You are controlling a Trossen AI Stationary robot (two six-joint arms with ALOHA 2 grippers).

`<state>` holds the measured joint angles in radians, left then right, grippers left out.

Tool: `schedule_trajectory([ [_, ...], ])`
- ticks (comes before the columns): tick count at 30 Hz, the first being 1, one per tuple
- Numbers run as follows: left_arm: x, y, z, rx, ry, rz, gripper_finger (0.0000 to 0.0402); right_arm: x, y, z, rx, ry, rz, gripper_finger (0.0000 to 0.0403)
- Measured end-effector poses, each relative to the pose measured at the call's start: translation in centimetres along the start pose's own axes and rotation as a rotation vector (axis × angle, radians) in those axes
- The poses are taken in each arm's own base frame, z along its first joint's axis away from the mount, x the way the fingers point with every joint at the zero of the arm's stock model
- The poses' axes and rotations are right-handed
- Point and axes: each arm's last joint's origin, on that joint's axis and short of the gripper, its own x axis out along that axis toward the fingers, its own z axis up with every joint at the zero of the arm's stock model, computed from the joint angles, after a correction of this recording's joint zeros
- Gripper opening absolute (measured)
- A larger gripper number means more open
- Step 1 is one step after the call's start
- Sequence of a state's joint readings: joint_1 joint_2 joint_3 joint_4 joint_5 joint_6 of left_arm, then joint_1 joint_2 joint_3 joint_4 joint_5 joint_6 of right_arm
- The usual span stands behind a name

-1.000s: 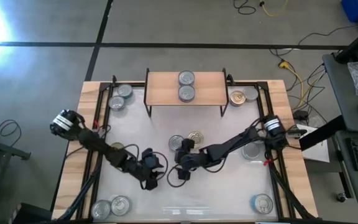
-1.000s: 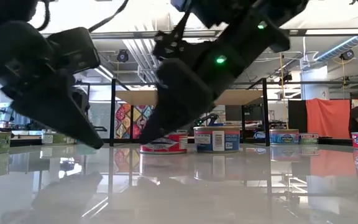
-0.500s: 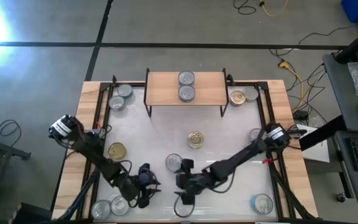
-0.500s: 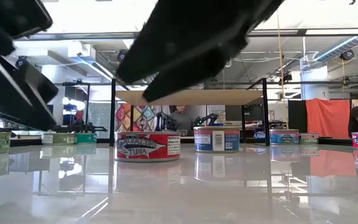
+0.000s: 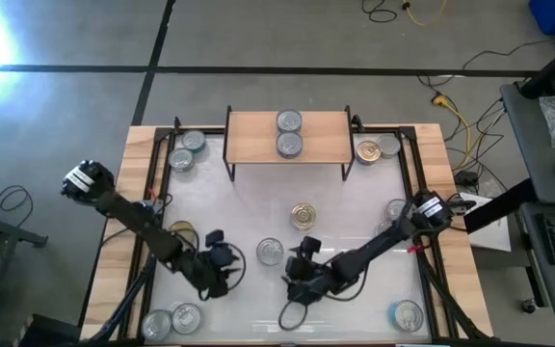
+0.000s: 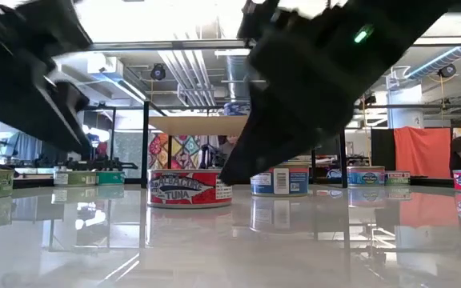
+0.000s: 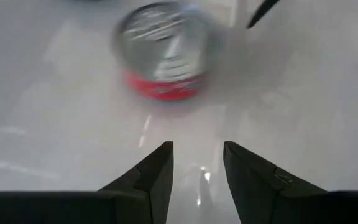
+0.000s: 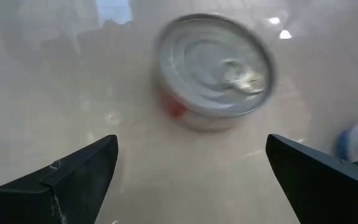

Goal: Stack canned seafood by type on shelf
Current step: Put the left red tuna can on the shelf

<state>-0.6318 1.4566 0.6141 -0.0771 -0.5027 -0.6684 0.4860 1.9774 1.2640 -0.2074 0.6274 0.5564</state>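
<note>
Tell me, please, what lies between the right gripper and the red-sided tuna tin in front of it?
Nothing: the right wrist view shows only bare white tabletop between the open right gripper and the red-sided tuna tin.

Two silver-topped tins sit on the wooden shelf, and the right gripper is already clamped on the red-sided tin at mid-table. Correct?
Not quite. The right gripper holds nothing: the right wrist view shows its jaws wide open, short of the red-sided tin. The shelf does carry two silver-topped tins.

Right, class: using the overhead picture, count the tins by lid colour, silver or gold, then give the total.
Silver-topped tins: 11
Gold-topped tins: 3
Total: 14
</note>
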Motion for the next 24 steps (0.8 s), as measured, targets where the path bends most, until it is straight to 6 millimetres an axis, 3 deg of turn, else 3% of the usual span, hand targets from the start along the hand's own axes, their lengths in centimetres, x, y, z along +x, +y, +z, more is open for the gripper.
schedule_trajectory([
  [4,1.2,2.3,0.0,-0.041,0.002,0.070,0.0127,1.6,-1.5,0.2,0.011,0.001,0.035,0.0400],
  [8,2.6,3.3,0.2,-0.034,-0.030,0.085,0.0127,2.6,-2.7,0.7,0.012,0.006,0.063,0.0400],
  [15,4.5,2.8,1.3,-0.007,-0.116,0.049,0.0127,3.6,-3.6,1.9,-0.009,-0.018,0.165,0.0400],
  [24,7.6,0.3,3.6,0.080,-0.141,0.051,0.0127,4.4,-4.6,2.4,-0.010,-0.008,0.222,0.0400],
])
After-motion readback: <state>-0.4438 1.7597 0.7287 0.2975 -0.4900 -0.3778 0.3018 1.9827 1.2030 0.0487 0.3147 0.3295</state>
